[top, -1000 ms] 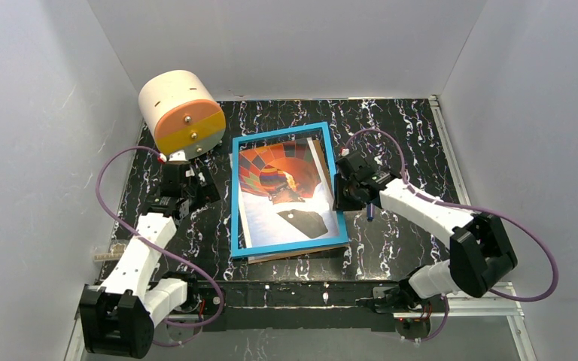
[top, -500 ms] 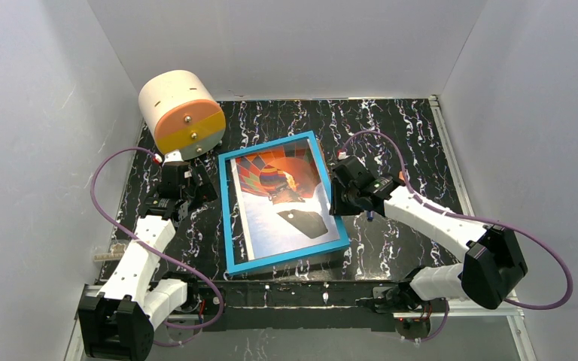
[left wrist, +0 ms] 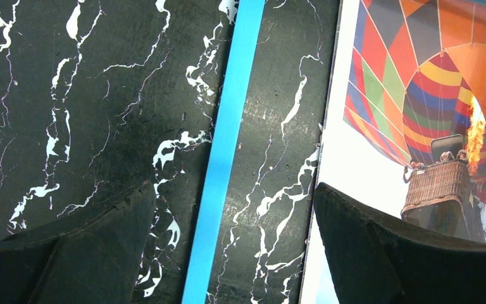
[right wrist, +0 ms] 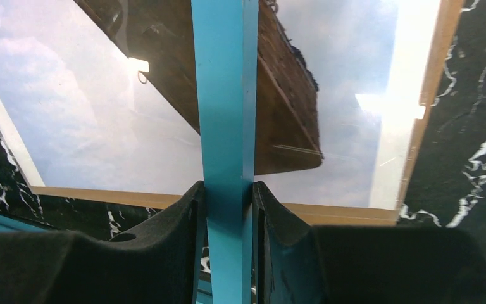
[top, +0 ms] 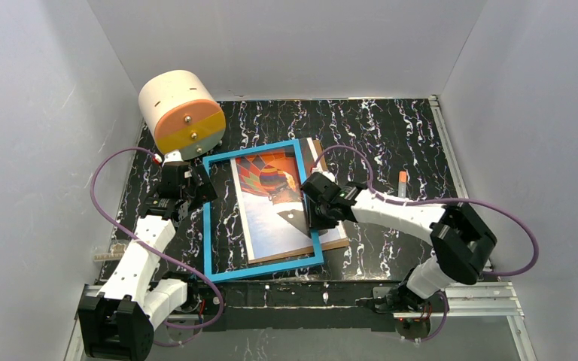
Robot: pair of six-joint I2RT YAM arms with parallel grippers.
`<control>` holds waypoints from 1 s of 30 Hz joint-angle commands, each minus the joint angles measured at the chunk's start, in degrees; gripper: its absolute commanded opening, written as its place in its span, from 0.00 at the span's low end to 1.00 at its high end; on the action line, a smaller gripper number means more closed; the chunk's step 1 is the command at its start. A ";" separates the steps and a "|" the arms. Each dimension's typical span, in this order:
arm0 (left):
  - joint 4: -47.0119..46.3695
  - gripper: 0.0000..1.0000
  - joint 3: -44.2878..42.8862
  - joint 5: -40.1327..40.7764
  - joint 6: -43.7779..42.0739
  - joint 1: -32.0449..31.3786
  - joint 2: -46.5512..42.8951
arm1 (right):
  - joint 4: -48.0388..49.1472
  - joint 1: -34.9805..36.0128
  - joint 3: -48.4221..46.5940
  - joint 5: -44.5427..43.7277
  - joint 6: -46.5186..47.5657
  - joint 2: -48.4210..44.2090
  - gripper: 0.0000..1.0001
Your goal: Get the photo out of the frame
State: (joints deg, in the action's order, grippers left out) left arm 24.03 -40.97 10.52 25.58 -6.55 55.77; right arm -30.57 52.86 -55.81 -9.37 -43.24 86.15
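Observation:
The thin blue frame (top: 208, 226) lies skewed on the black marble table, shifted left. The balloon photo (top: 267, 218) lies face up on a brown backing board (top: 337, 242); the frame's right bar crosses over it. My right gripper (top: 314, 218) is shut on that bar, seen in the right wrist view (right wrist: 226, 209) clamping the frame (right wrist: 224, 95) above the photo (right wrist: 101, 126). My left gripper (top: 196, 188) is open and empty, hovering over the frame's left bar (left wrist: 228, 145), with the photo (left wrist: 430, 95) to its right in the left wrist view.
A dark brown shape is printed in the photo. A cream and orange cylinder (top: 181, 113) stands at the back left. A small orange-capped marker (top: 403, 183) lies right of the photo. White walls close in three sides.
My right gripper has dragged the frame left; its right bar now lies across the photo, while photo and board stayed. The marker is uncovered. The left arm hardly moved.

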 commanded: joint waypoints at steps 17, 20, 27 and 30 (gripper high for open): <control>-0.04 0.94 -0.42 0.47 -0.09 0.22 1.25 | 6.32 4.63 -13.02 -1.20 -13.62 13.36 0.01; -0.21 0.94 -0.31 0.33 -0.10 0.22 1.60 | 6.94 4.69 -13.83 -1.42 -14.14 13.90 0.01; -0.92 0.94 -0.42 -2.37 -0.62 0.22 4.32 | 5.46 4.65 -18.17 -2.98 -12.52 17.70 0.01; -1.36 0.94 -0.41 -3.20 -0.88 0.22 4.92 | 4.87 4.19 -19.56 -4.27 -12.15 18.47 0.01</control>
State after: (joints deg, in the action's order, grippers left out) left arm 22.83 -40.97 8.86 25.52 -6.55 60.23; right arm -28.75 57.82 -70.63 -10.59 -54.00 104.29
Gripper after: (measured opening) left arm 0.936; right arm 0.359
